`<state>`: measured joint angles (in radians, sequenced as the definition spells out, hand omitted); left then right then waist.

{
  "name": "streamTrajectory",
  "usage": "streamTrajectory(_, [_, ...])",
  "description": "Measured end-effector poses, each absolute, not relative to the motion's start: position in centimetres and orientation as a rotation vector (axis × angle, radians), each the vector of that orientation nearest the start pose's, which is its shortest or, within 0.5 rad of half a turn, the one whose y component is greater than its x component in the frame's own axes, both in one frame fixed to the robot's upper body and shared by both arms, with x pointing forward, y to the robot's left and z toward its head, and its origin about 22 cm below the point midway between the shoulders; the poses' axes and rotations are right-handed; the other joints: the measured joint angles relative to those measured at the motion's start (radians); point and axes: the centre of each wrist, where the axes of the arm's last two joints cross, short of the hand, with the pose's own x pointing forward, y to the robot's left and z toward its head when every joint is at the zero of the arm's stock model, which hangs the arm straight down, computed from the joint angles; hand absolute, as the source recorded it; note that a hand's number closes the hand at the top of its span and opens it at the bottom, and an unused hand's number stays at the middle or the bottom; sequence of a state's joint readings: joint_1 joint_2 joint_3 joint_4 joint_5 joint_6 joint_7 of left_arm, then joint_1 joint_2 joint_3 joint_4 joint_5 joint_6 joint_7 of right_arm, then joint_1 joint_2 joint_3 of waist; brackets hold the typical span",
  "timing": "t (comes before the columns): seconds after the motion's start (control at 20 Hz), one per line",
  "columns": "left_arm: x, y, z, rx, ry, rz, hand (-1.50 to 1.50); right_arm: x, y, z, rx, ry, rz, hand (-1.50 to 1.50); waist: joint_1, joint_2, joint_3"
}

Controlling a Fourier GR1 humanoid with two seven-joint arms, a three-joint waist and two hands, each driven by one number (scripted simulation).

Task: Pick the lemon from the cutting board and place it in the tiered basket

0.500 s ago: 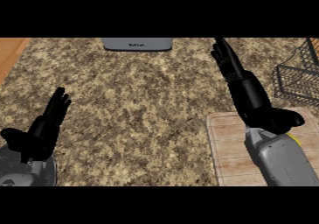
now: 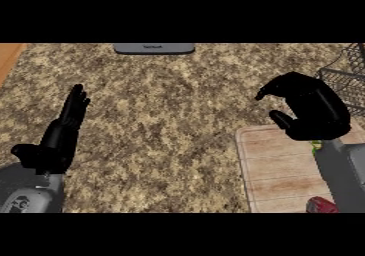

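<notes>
My right hand [image 2: 312, 109] hovers over the far edge of the wooden cutting board [image 2: 277, 170], its fingers curled downward with nothing visible in them. Just below its wrist a small yellow-green sliver of the lemon [image 2: 316, 145] peeks out on the board; my forearm hides the rest of it. The wire tiered basket [image 2: 350, 80] stands at the right edge, close beside the hand. At the lower left my left hand [image 2: 58, 137] rests open, fingers pointing up.
A red object [image 2: 321, 205] lies at the board's near edge beside my right forearm. A grey flat item [image 2: 154, 48] sits at the counter's far edge. A strip of wood [image 2: 4, 60] borders the speckled countertop [image 2: 170, 120] at the far left.
My right hand's fingers, straight and stretched far forward before, have curled in, and the hand has pulled back toward the board. The left hand has moved a little forward and to the right.
</notes>
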<state>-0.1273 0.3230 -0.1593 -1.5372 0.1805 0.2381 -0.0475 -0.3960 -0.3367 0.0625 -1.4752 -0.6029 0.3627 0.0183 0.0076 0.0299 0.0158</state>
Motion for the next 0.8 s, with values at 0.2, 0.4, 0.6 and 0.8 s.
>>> streamTrajectory(0.2, [27.2,24.2,3.6,0.143,-1.698,-0.096,0.0,32.5,-26.8,7.7,0.898,-1.587,0.382,-1.5,0.011,0.007,-0.003])
streamTrajectory(0.4, [27.2,23.2,3.6,0.141,-1.698,-0.106,0.0,32.8,-31.2,8.1,1.065,-1.558,0.501,-1.5,0.015,0.002,-0.004])
streamTrajectory(0.6, [27.0,22.3,3.3,0.144,-1.695,-0.11,0.0,33.1,-36.8,12.3,1.042,-1.612,0.675,-1.5,0.014,-0.005,-0.006])
streamTrajectory(0.8, [27.2,21.8,3.2,0.152,-1.689,-0.107,0.0,32.8,-39.6,19.4,0.878,-1.673,0.908,-1.5,0.007,-0.013,-0.006])
